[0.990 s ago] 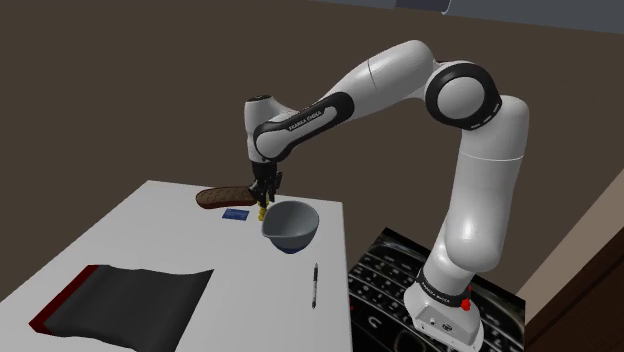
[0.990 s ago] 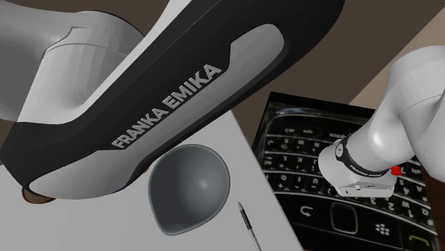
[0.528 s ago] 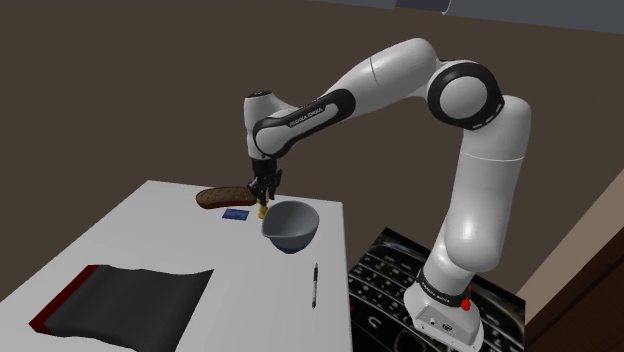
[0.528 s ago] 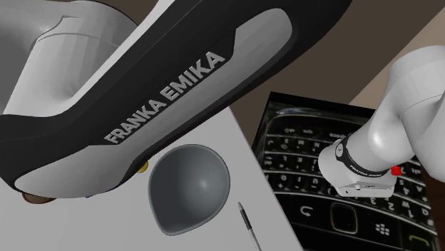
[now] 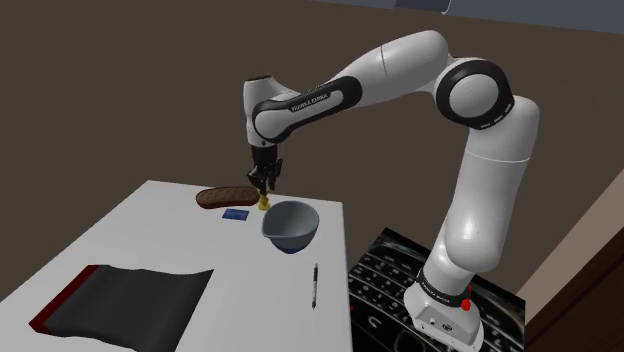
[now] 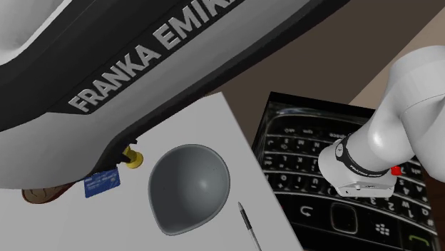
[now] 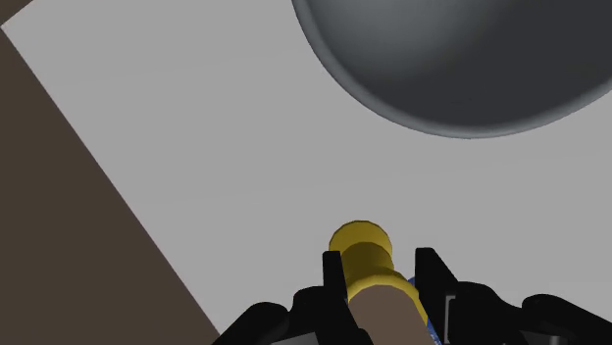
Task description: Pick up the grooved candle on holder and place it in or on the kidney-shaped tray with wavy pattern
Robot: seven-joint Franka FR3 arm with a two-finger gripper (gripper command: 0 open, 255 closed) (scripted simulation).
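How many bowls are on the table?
1: the grey bowl near the far edge of the table, at the shoulder view's right of the candle clasped in the hand. None looks hidden.

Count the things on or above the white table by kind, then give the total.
Candle on holder: 1, in the tool
Brown tray: 1
Blue card: 1
Grey bowl: 1
Pen: 1
Black mat: 1
Total: 6

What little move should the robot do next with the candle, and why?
Probably carry it across toward the shoulder view's left, to the brown tray. The hand clasps the candle, which seems to hang just above the table, and the tray lies close beside it.
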